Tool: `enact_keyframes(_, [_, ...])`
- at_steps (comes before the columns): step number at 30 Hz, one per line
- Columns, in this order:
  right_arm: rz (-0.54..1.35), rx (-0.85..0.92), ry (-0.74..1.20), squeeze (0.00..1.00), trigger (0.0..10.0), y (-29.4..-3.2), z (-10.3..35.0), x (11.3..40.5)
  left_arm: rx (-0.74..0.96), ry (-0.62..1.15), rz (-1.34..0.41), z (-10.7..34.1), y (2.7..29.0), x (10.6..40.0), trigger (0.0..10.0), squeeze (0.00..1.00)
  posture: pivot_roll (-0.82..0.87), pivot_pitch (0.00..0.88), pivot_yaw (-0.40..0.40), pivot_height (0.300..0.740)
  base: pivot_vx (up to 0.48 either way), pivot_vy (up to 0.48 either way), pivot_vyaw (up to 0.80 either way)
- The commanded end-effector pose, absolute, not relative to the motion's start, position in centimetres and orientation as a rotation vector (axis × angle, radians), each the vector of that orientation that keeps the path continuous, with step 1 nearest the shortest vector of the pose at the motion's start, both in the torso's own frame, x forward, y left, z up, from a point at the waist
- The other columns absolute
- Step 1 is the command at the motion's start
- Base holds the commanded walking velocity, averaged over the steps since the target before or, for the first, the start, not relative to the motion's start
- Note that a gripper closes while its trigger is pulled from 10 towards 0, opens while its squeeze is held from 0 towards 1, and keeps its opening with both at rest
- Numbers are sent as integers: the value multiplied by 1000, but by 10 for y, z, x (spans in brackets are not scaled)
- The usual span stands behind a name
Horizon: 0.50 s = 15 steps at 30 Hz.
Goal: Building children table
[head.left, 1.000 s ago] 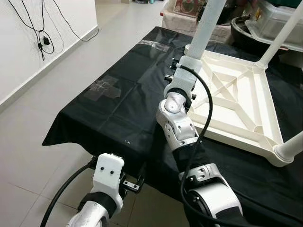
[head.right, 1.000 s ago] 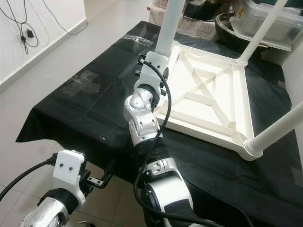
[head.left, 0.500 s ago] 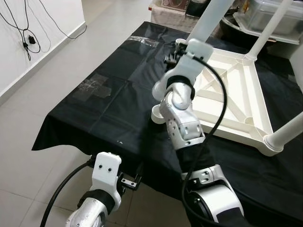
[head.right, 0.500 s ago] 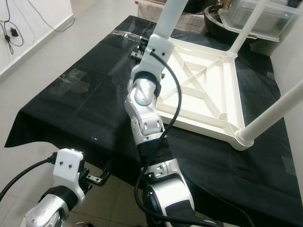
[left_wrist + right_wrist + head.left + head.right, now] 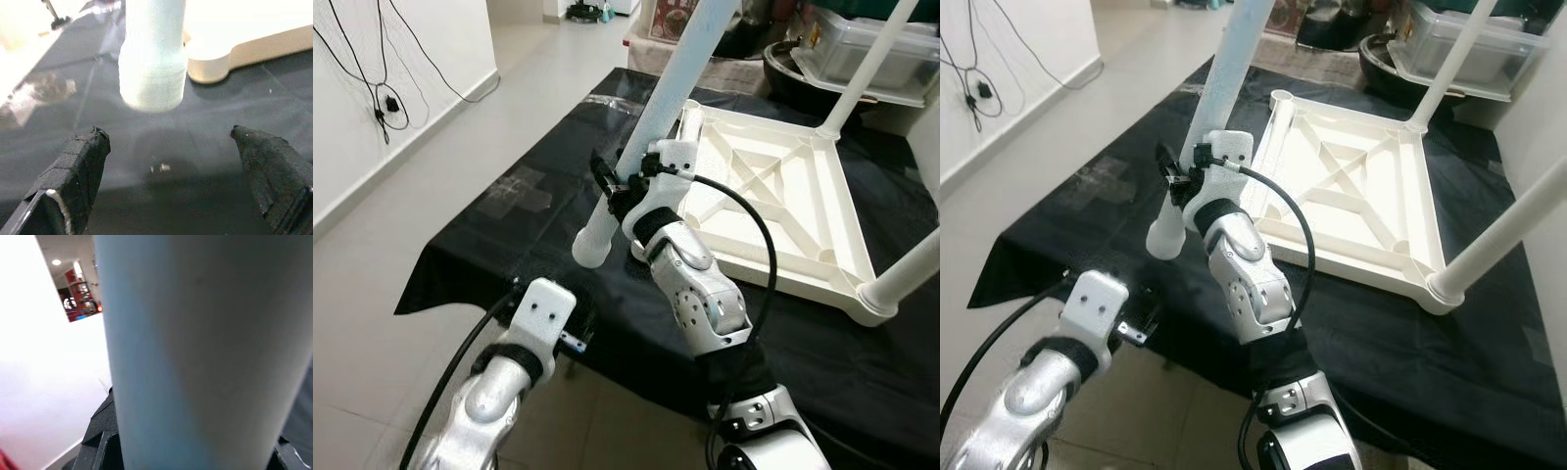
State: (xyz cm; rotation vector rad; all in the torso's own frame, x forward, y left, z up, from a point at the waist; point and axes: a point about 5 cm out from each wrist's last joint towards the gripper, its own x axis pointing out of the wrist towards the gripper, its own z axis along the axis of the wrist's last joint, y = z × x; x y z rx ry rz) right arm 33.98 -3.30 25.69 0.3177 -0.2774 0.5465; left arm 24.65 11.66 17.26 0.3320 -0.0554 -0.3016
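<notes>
With two legs standing in the upturned tabletop [image 5: 783,186], grips a loose white leg [image 5: 641,147] between right gripper [image 5: 619,181] fingers, left gripper [image 5: 171,181] spread open just below its free end, leaving fitting undone.

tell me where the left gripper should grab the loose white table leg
Best on the bare shaft just above the threaded end of the loose leg, below the right gripper. The left gripper sits open facing that end, so come straight in across the round tube.

Black cloth [image 5: 538,147] covers the table top at frame centre, patches of clear tape [image 5: 514,190] on its left half. Black cables [image 5: 382,93] hang on the white wall, upper left. Clear plastic bin [image 5: 876,54] sits at upper right, dark round pot [image 5: 783,64] beside it.
</notes>
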Motion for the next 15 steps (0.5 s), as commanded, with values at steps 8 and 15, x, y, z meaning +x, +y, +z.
enact_keyframes(8, [648, 335, -239, 0, 10000, -36, 249, 327, 367, -59, -322, 167, 113, 257, 10000, 0, 225, 31, -95, 740, 0, 0, 0])
enact_keyframes(15, [684, 341, -210, 0, 10000, -38, 244, 318, 373, -55, -299, 163, 117, 265, 10000, 0, 218, 31, -94, 740, 0, 0, 0])
